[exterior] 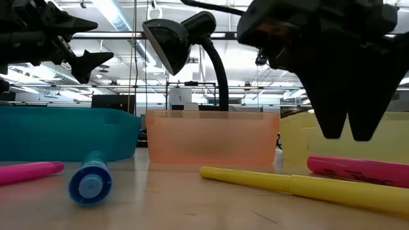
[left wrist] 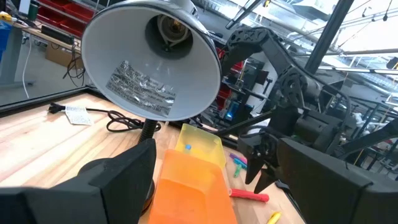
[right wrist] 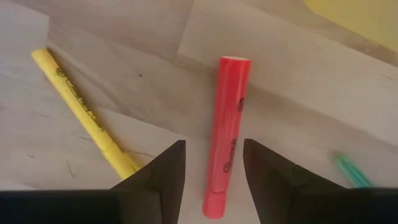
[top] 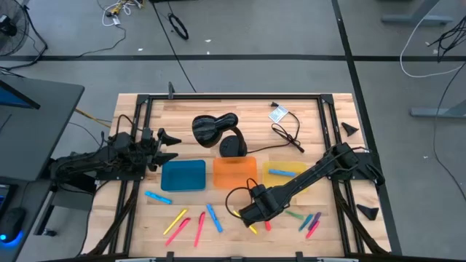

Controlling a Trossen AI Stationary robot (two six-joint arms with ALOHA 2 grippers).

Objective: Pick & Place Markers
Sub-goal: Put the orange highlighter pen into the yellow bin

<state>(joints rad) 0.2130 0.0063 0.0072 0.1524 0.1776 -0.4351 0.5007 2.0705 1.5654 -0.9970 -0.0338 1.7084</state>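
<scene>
I hold my right end effector (right wrist: 213, 177) low over the front of the desk (top: 240, 109), its two fingers parted and empty, so that the red marker (right wrist: 227, 134) lies lined up with the gap between them. I am not touching it yet; the fingers stand to either side of its near end, which I judge is the stance for coming straight down and closing across its barrel. A yellow marker (right wrist: 84, 115) lies just beside it at an angle, close enough that one finger could clip it, so I keep the gap centred on the red one. A green marker (right wrist: 351, 171) tip shows on the other side.

The other markers lie loose on the front of the desk: a blue one (top: 157, 197), yellow, pink and more blue. One blue marker (top: 281, 173) already rests in the yellow tray (top: 291, 164), beside the orange tray (top: 234, 172) and the blue tray (top: 183, 175), which suggests sorting is barely begun.

My left end effector (top: 169, 145) waits at the left edge, fingers wide apart and empty, facing the black desk lamp (top: 215, 129) and clear of my working arm.
</scene>
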